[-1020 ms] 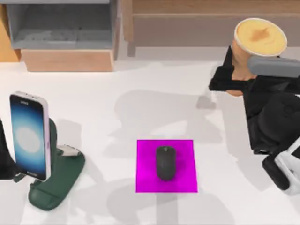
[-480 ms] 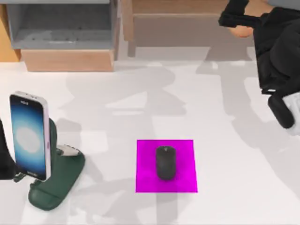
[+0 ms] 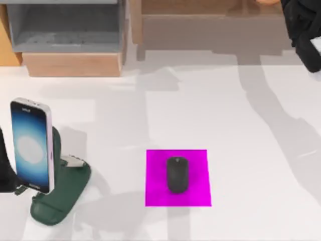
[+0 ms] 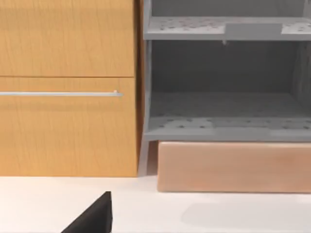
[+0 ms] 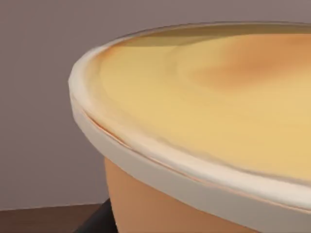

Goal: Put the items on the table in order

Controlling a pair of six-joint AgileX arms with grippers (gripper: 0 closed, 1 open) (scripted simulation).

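Here the mouse [image 3: 176, 173] serves as landmark: it lies on the pink pad [image 3: 155, 193], near the middle of the white table [image 3: 241, 150]. To its left the phone [image 3: 31, 145] stands upright in the green stand [image 3: 62, 193], screen lit, and the left arm [image 3: 6, 173] sits parked just beyond the phone at the table's left edge; whether its fingers are apart or together cannot be told. Far behind and to the right of the mouse, the right arm [image 3: 301, 25] reaches over the wooden shelf [image 3: 210, 25]. In the right wrist view the orange cup [image 5: 160, 204] with its yellow lid [image 5: 218, 107] sits close before the camera against the shelf's grey wall; the right gripper grasps it, and a dark finger is visible against the cup at the bottom edge. By this judgement phone and mouse are placed, and the cup remains to be set down.
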